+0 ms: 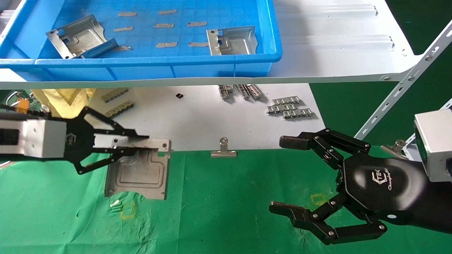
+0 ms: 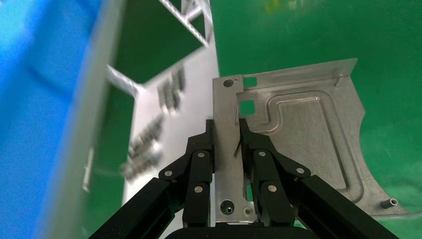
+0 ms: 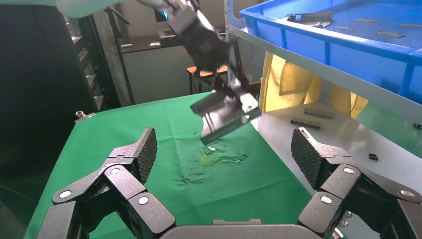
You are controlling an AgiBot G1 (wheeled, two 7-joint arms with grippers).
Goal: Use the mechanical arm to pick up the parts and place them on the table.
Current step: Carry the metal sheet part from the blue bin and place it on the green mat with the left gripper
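Two parts in blue bin, left claw clamping third part

In the wrist view the left gripper covers the near end of the bracket's flange, and the bin and connector strips are blurred. The shelf hides part of the clips in the head view, whose edge cuts off both arms.

Left end effector reaches in level from the left, fingers clamped tight on a bracket's flange. Right end effector hangs low at right, fingers spread wide, idle.
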